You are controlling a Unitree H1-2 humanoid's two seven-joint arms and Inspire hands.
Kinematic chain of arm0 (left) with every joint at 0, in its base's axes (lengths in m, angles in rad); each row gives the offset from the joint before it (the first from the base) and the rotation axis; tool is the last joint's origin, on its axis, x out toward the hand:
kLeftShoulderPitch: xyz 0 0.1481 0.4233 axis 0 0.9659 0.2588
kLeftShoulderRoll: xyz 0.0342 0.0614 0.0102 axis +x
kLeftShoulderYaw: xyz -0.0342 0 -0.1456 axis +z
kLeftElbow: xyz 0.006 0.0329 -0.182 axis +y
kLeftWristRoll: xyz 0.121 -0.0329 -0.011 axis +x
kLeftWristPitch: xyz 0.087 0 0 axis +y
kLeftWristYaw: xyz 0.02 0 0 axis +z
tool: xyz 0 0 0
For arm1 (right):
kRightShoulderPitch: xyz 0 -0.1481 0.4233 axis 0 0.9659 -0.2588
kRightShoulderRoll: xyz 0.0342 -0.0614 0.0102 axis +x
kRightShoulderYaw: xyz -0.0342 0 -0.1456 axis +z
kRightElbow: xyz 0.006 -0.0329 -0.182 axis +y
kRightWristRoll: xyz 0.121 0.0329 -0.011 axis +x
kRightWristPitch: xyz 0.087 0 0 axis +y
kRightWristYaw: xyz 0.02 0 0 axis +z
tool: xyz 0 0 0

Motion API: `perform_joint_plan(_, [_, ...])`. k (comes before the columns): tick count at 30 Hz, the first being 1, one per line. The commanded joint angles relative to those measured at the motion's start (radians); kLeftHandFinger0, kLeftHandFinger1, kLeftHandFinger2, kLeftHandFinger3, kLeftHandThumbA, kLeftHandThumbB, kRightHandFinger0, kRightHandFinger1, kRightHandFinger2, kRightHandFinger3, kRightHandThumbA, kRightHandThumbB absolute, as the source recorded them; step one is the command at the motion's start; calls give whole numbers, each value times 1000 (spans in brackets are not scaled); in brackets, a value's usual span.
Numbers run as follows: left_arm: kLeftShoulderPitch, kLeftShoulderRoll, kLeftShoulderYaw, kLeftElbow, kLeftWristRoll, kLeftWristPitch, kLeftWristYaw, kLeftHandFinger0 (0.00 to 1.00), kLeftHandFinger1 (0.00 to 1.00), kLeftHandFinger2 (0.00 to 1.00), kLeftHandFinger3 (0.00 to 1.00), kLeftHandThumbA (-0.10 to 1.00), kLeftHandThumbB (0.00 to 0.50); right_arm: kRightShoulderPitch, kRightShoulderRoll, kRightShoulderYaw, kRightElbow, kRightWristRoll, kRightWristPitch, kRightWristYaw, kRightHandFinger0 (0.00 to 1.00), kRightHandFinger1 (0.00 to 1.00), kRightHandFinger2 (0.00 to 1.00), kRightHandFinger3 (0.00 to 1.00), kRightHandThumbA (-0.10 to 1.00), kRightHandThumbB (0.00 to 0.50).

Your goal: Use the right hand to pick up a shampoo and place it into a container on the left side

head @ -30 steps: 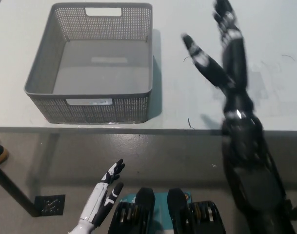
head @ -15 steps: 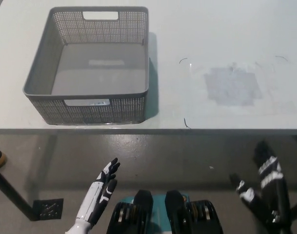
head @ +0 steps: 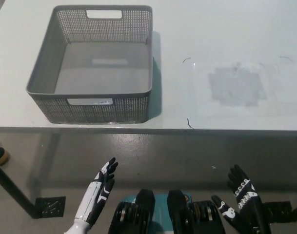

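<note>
A grey mesh basket (head: pixel 92 108) stands on the left part of the white table (head: pixel 216 44), and nothing lies inside it. No shampoo bottle shows anywhere in the head view. My black right hand (head: pixel 241 202) hangs below the table's front edge at the lower right, fingers spread, holding nothing. My white left hand (head: pixel 100 187) rests low at the lower left, open as well.
A dull grey patch (head: pixel 235 86) marks the table right of the basket. The table's front edge (head: pixel 187 129) runs across the middle of the picture. A dark table leg (head: pixel 11 187) with a foot plate stands at the lower left above grey floor.
My right arm has dropped from above the table, right of the basket, to below the front edge. The left hand stays low. The camera has shifted slightly.
</note>
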Motion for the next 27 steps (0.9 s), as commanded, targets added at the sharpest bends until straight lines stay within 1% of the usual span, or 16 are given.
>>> perform_joint_plan(1, [-14,-3,13,-7,-2,-38,16,1000,1000,1000,1000,1000,188,-35,10,-7,7,21,-49,53,1000,1000,1000,1000,966,367])
perform_joint_plan(2, [-14,-2,11,-6,2,-38,19,1000,1000,1000,1000,1000,184,-37,11,-10,13,21,-51,54,1000,1000,1000,1000,961,367])
perform_joint_plan(5, [-19,-1,11,-3,15,-38,18,1000,1000,1000,1000,1000,201,-45,17,-17,20,26,-52,56,1000,1000,1000,1000,940,357])
perform_joint_plan(6, [-20,0,10,-3,15,-38,16,1000,1000,1000,1000,1000,196,-47,18,-20,22,29,-53,56,1000,1000,1000,1000,932,354])
perform_joint_plan(10, [-25,-3,12,-5,7,-37,7,1000,1000,1000,1000,1000,190,-54,18,-24,24,30,-49,65,1000,1000,1000,1000,939,338])
perform_joint_plan(13, [-29,-5,16,-7,7,-36,10,1000,1000,1000,1000,1000,202,-65,19,-27,26,28,-47,70,1000,1000,1000,1000,938,325])
perform_joint_plan(15, [-30,-6,16,-5,4,-38,14,1000,1000,1000,1000,1000,209,-67,21,-28,22,30,-35,71,1000,1000,1000,1000,930,336])
perform_joint_plan(18, [-30,-7,17,-6,14,-38,19,1000,1000,1000,1000,1000,220,-71,21,-28,24,20,-36,72,1000,1000,1000,1000,933,337])
perform_joint_plan(21, [-30,-6,19,-6,13,-38,16,1000,1000,1000,1000,1000,191,-73,23,-32,23,14,-36,68,1000,1000,1000,1000,921,323])
perform_joint_plan(24, [-34,-6,21,-6,7,-38,10,1000,1000,1000,1000,1000,191,-82,25,-36,31,8,-43,66,1000,1000,1000,1000,923,332])
perform_joint_plan(27, [-35,-5,22,-5,8,-38,10,1000,1000,1000,1000,1000,203,-79,27,-38,25,12,-32,68,1000,1000,1000,1000,920,331])
